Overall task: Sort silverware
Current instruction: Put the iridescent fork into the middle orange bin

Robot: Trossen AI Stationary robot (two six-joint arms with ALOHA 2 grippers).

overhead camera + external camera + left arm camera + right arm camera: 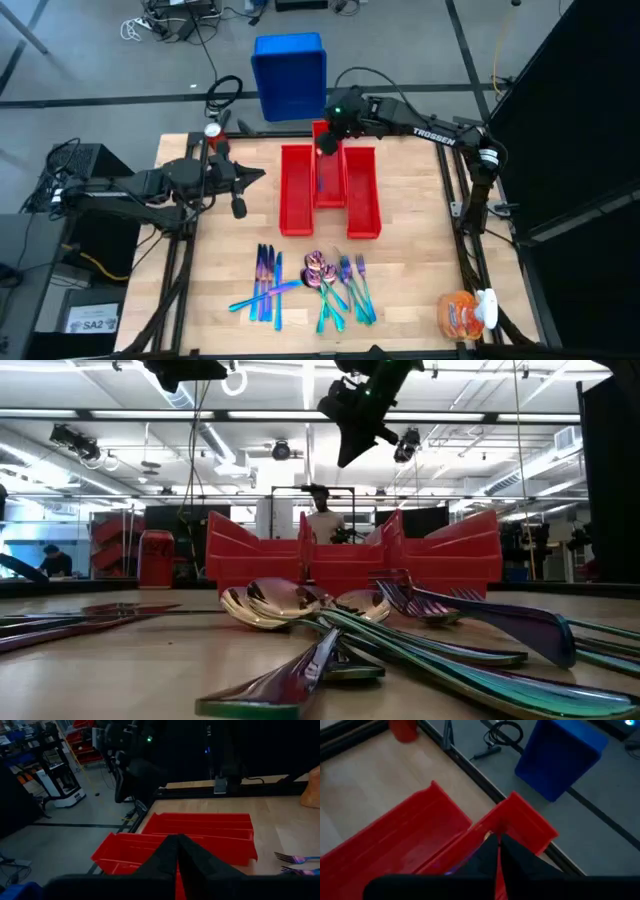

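The silverware lies loose near the table's front edge: knives (265, 285) at the left, spoons (318, 268) in the middle, forks (355, 285) at the right, some crossing each other (300, 610). Three long red bins (295, 190) (328, 165) (362, 190) stand side by side at the table's middle. A bluish streak (320, 182) shows inside the middle bin. My right gripper (325, 142) (497, 847) hangs shut above the middle bin's far end, clear of it (345, 455). My left gripper (258, 177) (177, 847) is shut, level, left of the bins.
A blue tub (290, 72) stands on the floor beyond the table's far edge. A red can (213, 130) sits at the far left corner. An orange bag with a white bottle (467, 312) is at the near right corner. Bare wood lies between the bins and the silverware.
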